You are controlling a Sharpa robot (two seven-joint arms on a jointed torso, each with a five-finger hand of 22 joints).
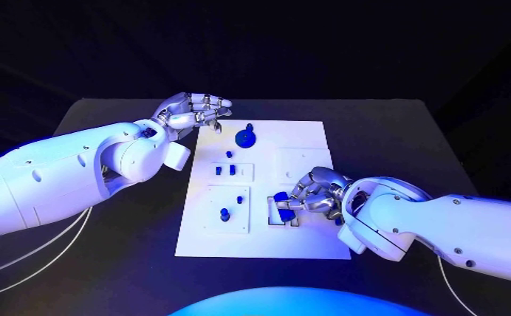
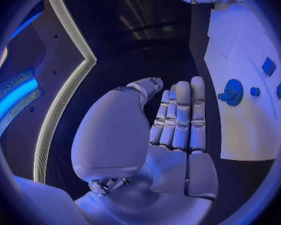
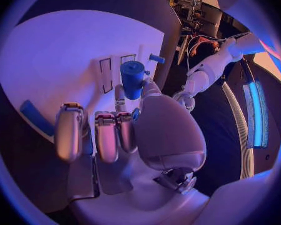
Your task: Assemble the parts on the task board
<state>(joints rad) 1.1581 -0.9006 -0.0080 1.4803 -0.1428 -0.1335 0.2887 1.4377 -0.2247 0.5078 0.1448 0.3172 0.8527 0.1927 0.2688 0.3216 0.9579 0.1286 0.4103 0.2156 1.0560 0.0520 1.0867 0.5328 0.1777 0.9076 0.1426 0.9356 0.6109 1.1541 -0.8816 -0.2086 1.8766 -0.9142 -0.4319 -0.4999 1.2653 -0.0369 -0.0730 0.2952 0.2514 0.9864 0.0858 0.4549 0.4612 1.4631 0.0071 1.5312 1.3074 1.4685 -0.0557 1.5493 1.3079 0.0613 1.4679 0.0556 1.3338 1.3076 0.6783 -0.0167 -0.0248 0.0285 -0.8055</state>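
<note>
The white task board (image 1: 303,135) lies mid-table. My right hand (image 1: 316,194) hovers over the board's lower right area beside a slotted block (image 1: 279,213). It pinches a blue cylindrical part (image 3: 133,79) between thumb and a finger; the same part (image 1: 281,197) shows at the hand's left side. My left hand (image 1: 193,113) hangs just off the board's far left corner, its fingers (image 2: 181,117) straight and side by side, holding nothing. A round blue part (image 1: 246,138) sits at the board's far edge and shows as a round blue part (image 2: 232,92) in the left wrist view.
Small blue pieces (image 1: 221,170) stand in a narrow rectangular plate at the board's left middle. A blue peg (image 1: 224,215) stands in the near left plate. Another blue piece (image 3: 35,117) lies on the board near my right hand. Black table (image 1: 405,131) surrounds the board.
</note>
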